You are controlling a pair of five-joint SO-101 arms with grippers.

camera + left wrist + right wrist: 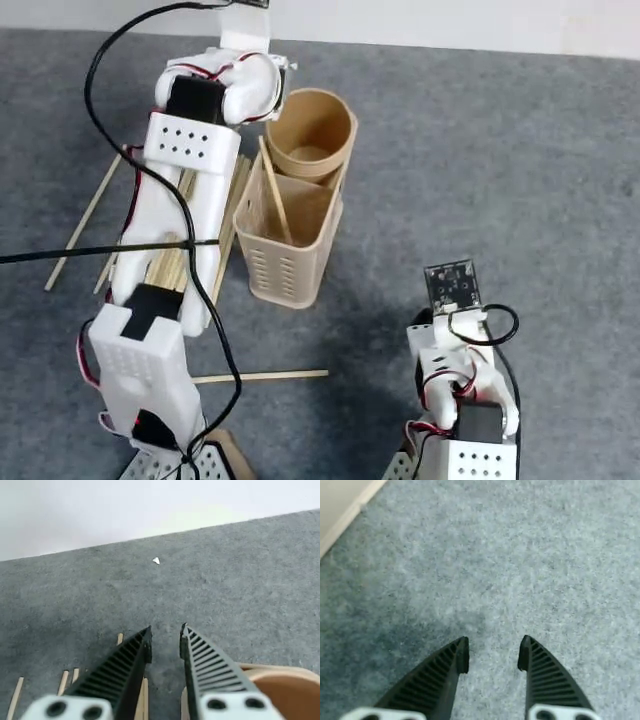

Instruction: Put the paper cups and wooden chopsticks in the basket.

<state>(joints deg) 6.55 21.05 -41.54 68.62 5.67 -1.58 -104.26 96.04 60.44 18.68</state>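
My left gripper (pixel 166 639) hangs open and empty near the basket (pixel 285 265) at the high view's centre (cup (pixel 312 130) already inside), and dropping for the chopsticks (pixel 231 220) left of it could tip it; my right gripper (pixel 492 655) gapes empty too.

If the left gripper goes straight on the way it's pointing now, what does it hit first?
Probably bare grey carpet: the open left gripper points past the chopstick ends and beside the paper cup, with nothing standing in its line. Depth is hard to judge.
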